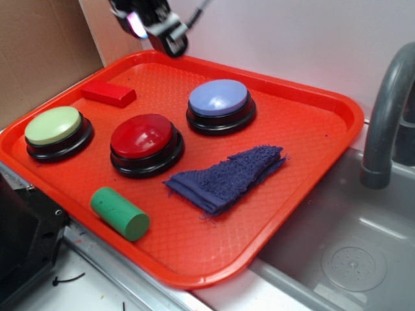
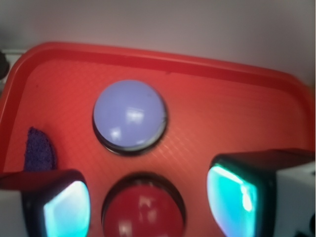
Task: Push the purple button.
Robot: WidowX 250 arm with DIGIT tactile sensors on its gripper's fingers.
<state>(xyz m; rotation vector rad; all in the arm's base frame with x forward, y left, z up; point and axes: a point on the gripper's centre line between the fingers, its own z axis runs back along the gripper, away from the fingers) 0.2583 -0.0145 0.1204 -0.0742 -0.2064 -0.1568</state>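
Note:
The purple button (image 1: pixel 219 100) has a pale lavender-blue dome on a black ring and sits at the back middle of the red tray (image 1: pixel 311 123). My gripper (image 1: pixel 165 40) hangs high over the tray's far edge, left of and behind the button, touching nothing. In the wrist view the gripper (image 2: pixel 148 197) is open and empty, with its cyan-lit pads (image 2: pixel 66 210) wide apart. The purple button (image 2: pixel 129 116) lies above centre in that view, and the red button (image 2: pixel 143 210) shows between the fingers.
On the tray are a red-topped button (image 1: pixel 144 139), a light green-topped button (image 1: pixel 55 127), a red block (image 1: pixel 107 93), a green cylinder (image 1: pixel 120 213) and a dark blue cloth (image 1: pixel 227 176). A sink (image 1: pixel 350 259) and grey faucet (image 1: pixel 386 110) stand to the right, and cardboard (image 1: pixel 39 52) to the left.

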